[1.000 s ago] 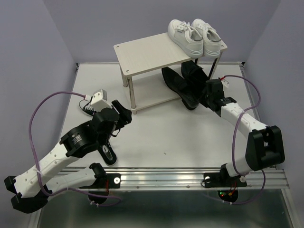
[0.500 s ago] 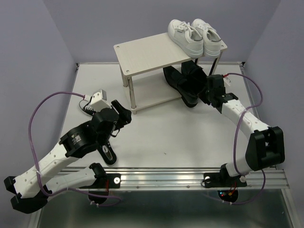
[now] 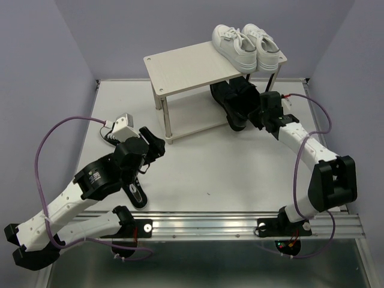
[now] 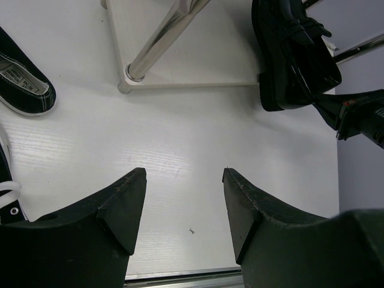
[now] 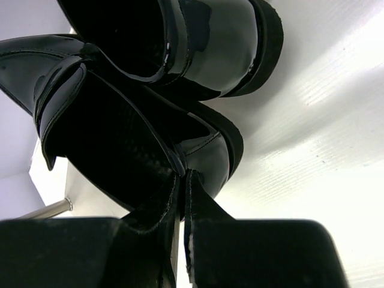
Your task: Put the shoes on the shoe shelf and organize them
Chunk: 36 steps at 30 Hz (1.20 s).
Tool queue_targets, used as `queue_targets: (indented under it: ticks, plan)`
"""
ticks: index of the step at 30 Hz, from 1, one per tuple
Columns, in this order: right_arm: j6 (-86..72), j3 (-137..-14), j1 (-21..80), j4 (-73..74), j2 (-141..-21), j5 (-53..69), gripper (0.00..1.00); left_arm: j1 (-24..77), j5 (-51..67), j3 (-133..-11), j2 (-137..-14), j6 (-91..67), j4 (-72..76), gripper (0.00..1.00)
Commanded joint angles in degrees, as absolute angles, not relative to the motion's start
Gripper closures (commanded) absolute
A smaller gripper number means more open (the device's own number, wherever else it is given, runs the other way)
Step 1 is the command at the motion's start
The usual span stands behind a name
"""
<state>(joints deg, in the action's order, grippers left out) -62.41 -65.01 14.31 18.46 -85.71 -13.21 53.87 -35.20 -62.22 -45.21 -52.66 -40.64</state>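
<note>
The black loafers (image 3: 234, 103) had slid further in under the top board of the shoe shelf (image 3: 186, 67) than they were 1 second before, when their heels stuck out a bit more over the lower board's front edge. They now sat at the right end of the lower board, heels at its outer edge. Your right pincer (image 3: 258, 114) had followed them in. It was squeezed narrow on the heel rim of 1 loafer (image 5: 120, 132), and the other loafer (image 5: 180, 36) lay touching that one.

The 2 white sneakers (image 3: 246, 45) stood side by side on the top board's right end, as before.

Your left pincer (image 4: 183, 174) had barely shifted. It hung spread wide and empty over bare desk, well apart from the loafers. 1 small black canvas sneaker (image 3: 110, 133) lay left of it and another (image 3: 137, 195) under that arm.
</note>
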Motion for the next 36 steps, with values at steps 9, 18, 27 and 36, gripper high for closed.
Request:
queue_targets:
  ticks: [9, 18, 27, 36]
  plan:
    - [-67.2, -68.6, 14.2, 5.6, -88.2, -11.3, 0.99, 53.5, -37.7, -63.7, -44.7, -53.4, -41.7, 0.36]
    - [-65.6, -66.2, 14.2, 0.8, -85.0, -9.8, 0.38, 53.5, -37.7, -63.5, -44.9, -53.6, -41.6, 0.36]
    - [-58.6, -65.4, 14.2, 1.8, -78.6, -2.9, 0.18, 53.4, -38.1, -62.8, -46.1, -55.3, -43.2, 0.35]
    - [-44.2, -57.4, 14.2, 13.4, -64.2, -3.0, 0.04, 46.9, -40.3, -59.7, -47.8, -58.8, -51.0, 0.24]
